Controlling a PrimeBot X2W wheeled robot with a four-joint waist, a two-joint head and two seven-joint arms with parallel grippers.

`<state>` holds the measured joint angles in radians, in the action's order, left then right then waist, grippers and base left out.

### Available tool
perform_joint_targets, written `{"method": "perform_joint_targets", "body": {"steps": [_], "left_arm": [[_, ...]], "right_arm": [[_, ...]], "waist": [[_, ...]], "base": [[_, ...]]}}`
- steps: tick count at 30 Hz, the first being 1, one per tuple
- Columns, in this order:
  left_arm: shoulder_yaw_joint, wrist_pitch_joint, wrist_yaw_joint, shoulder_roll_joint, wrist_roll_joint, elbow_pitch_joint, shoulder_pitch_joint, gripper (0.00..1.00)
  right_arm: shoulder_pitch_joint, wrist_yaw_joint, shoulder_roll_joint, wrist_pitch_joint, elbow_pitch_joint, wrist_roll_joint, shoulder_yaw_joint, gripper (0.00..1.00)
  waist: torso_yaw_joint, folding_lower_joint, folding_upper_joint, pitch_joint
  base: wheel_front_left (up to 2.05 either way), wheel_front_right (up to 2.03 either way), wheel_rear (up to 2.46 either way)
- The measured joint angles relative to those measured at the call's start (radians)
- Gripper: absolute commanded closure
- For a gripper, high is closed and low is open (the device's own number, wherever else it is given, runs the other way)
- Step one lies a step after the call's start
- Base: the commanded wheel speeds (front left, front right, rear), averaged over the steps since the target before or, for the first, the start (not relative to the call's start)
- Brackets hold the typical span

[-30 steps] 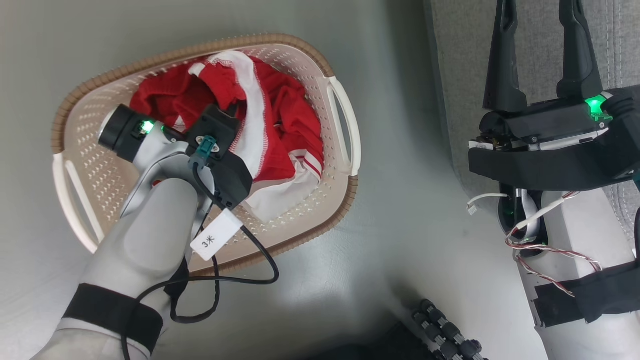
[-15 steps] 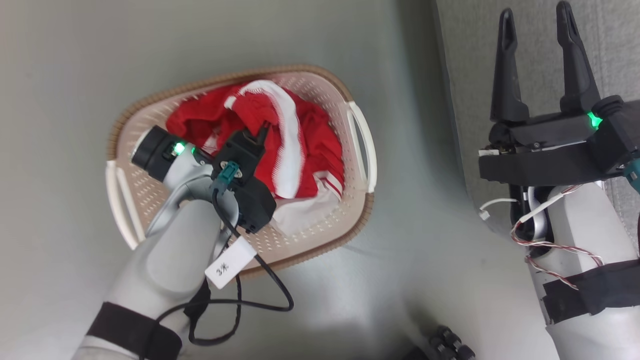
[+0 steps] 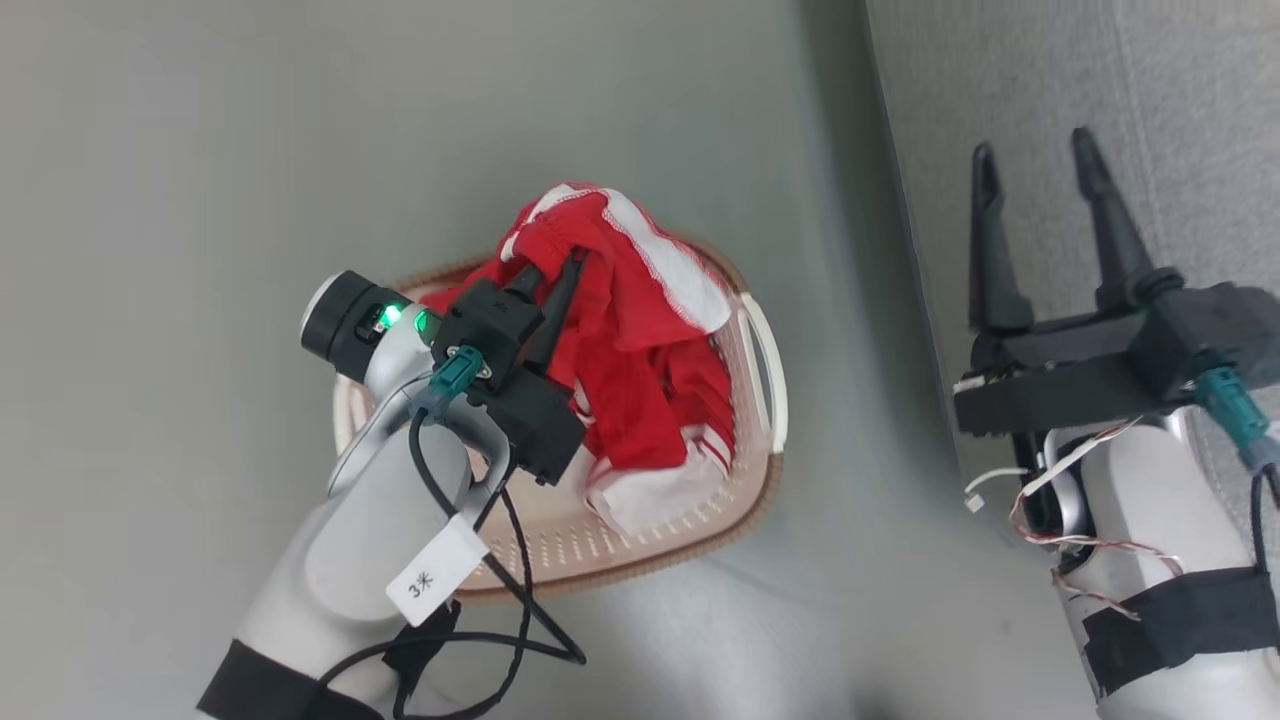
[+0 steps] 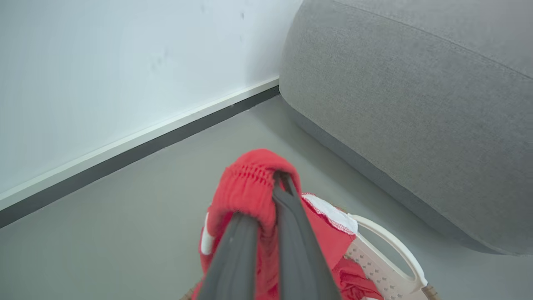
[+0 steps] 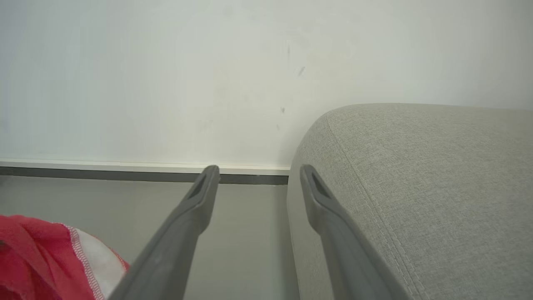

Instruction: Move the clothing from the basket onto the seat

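Pinching a fold of the clothing (image 3: pixel 640 400) at centre frame, the left gripper (image 3: pixel 565 262) holds it above the basket (image 3: pixel 745 500), the rest trailing inside. The right gripper (image 3: pixel 1030 150) gapes wide against the seat (image 3: pixel 1150 70), upper right.

The left arm (image 3: pixel 345 560) rises from the lower left of the head view, a pale forearm banded with black tape near the bottom edge, a cable looped beside it and a white tag hanging from it. Its wrist (image 3: pixel 350 325) shows a green light. The left jaws are clamped on a bunch of red clothing (image 4: pixel 250 187), fingers (image 4: pixel 291 250) pressed together, tips pointing up and to the right in the head view. The right arm (image 3: pixel 1150 520) stands at the lower right, loose wires at its wrist; the right jaws gape wide, both fingers pointing up that view
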<state>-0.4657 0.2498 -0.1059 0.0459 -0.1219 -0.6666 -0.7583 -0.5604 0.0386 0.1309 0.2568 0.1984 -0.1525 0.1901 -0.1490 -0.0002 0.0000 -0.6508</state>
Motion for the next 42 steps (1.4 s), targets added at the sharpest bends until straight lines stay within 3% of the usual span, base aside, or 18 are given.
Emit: {"method": "perform_joint_targets", "body": {"steps": [9,33,42], "left_arm": [[-0.027,0.0,0.0,-0.003,-0.072,0.102,0.031,1.0],[-0.047,0.0,-0.001,-0.004,-0.111,0.122,0.208,1.0],[-0.07,0.0,-0.007,-0.002,-0.115,0.141,0.28,1.0]], "right_arm": [[0.047,-0.021,-0.006,0.0,0.068,0.004,0.014,0.0],[0.283,-0.054,-0.037,0.0,0.185,-0.019,0.052,0.0],[0.372,-0.101,-0.049,0.0,0.197,-0.018,0.132,0.0]], "waist": [[0.05,0.0,0.0,0.147],[0.143,0.0,-0.0002,0.509],[0.166,0.0,-0.0001,0.639]], "base": [[0.0,0.0,0.0],[0.0,0.0,0.0],[0.0,0.0,0.0]]}}
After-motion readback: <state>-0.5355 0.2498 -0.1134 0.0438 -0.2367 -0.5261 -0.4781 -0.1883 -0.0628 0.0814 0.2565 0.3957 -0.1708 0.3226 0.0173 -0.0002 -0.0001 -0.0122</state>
